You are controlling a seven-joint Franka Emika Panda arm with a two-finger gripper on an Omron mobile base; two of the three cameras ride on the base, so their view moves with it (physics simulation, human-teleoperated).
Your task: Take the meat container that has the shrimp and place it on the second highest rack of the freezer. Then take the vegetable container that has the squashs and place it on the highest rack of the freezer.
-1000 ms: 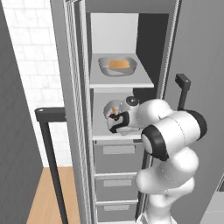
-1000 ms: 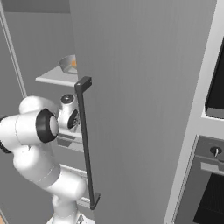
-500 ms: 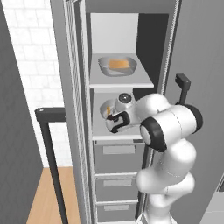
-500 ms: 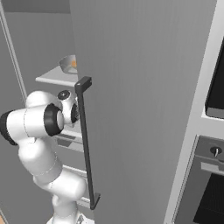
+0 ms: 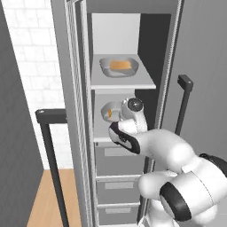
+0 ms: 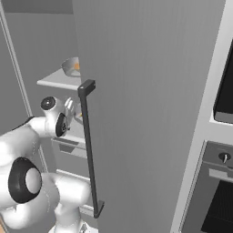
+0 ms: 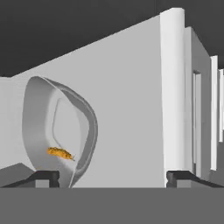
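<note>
1. Since one second ago the gripper (image 7: 111, 177) has let go: its jaws now stand wide apart, holding nothing, tips each side of open shelf.
2. Meat container (image 5: 108, 111), a smooth grey rounded tub with the thin curved shrimp (image 7: 60, 153), rests on the lower pale shelf of the freezer (image 5: 73, 115), left of the wrist.
3. Vegetable container (image 5: 119, 67) with blocky squashs (image 5: 120, 65) sits on the upper shelf.
4. Free room remains right of the tub, up to the flat wall.

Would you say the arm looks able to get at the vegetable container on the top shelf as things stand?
Probably yes: the vegetable container sits on the upper shelf behind the open door, nothing in front of it, and the open pincer holds nothing, just below beside the meat container.
</note>
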